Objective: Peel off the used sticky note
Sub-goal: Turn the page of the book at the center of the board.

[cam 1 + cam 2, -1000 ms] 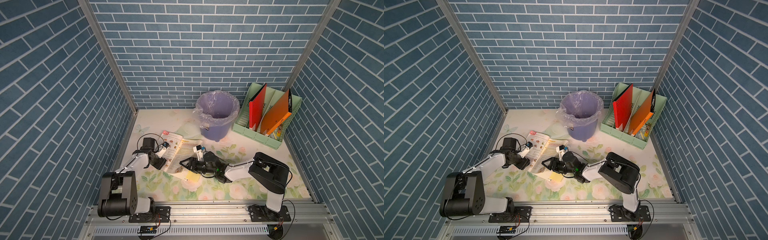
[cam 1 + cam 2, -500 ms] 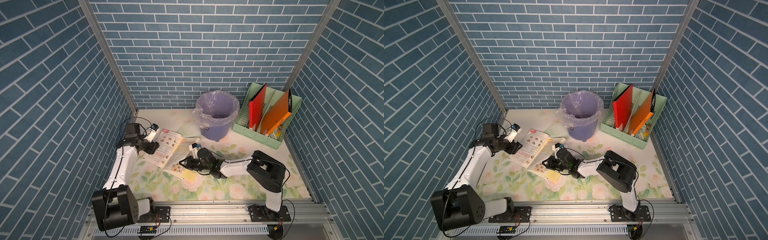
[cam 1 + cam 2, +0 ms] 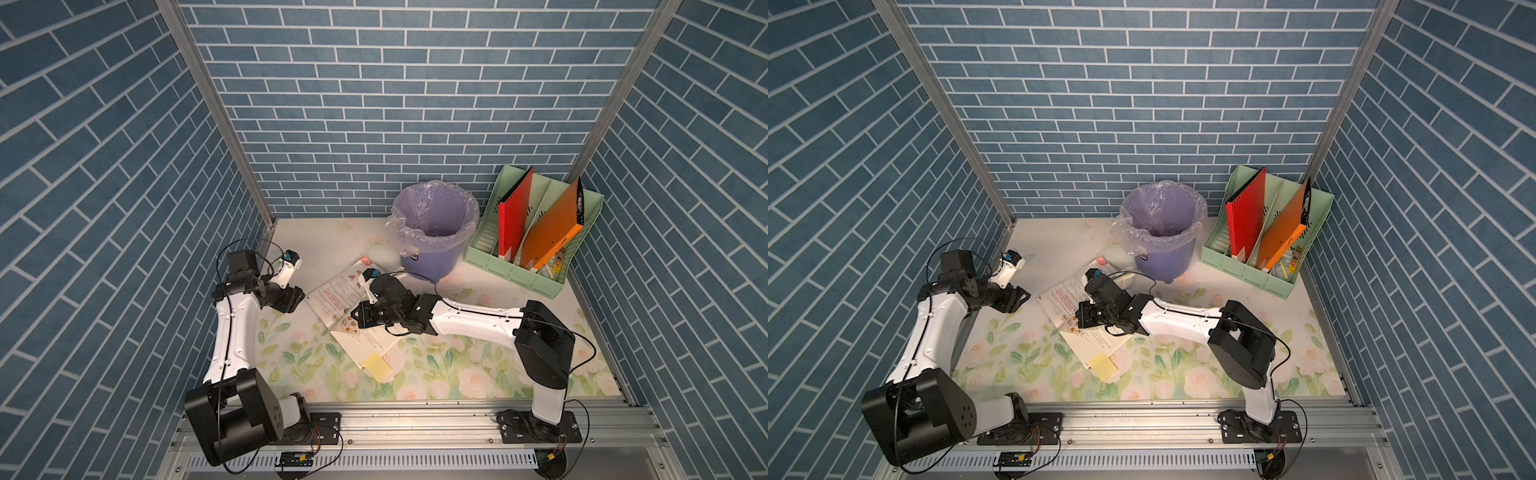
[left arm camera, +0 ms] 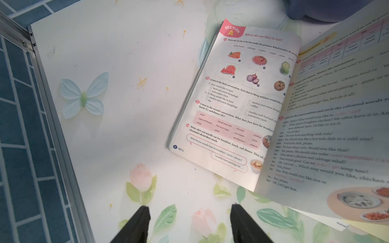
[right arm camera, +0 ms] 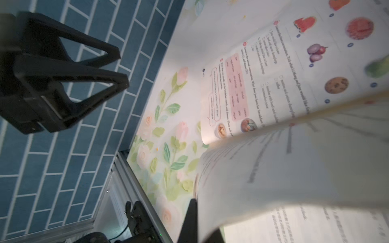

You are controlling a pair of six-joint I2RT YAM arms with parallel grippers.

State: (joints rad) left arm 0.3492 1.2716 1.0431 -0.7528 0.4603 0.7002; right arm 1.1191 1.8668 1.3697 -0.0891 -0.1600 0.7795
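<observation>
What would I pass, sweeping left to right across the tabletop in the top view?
In order: left pincer → open book → purple bin → green file rack.

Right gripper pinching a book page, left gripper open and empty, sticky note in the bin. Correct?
No: sticky note is on the book, near corner, not in the bin, per both top views. Right gripper and left gripper: as stated.

Desk (image 3: pixel 291 365): pale floral top | centre: open workbook (image 3: pixel 332 297), lying skewed | workbook's near corner: yellow sticky note (image 3: pixel 377 365), overhanging onto the desk | far centre: purple bin (image 3: pixel 428 262) with clear liner, upright | far right: green file rack (image 3: pixel 511 272), near the bin
</observation>
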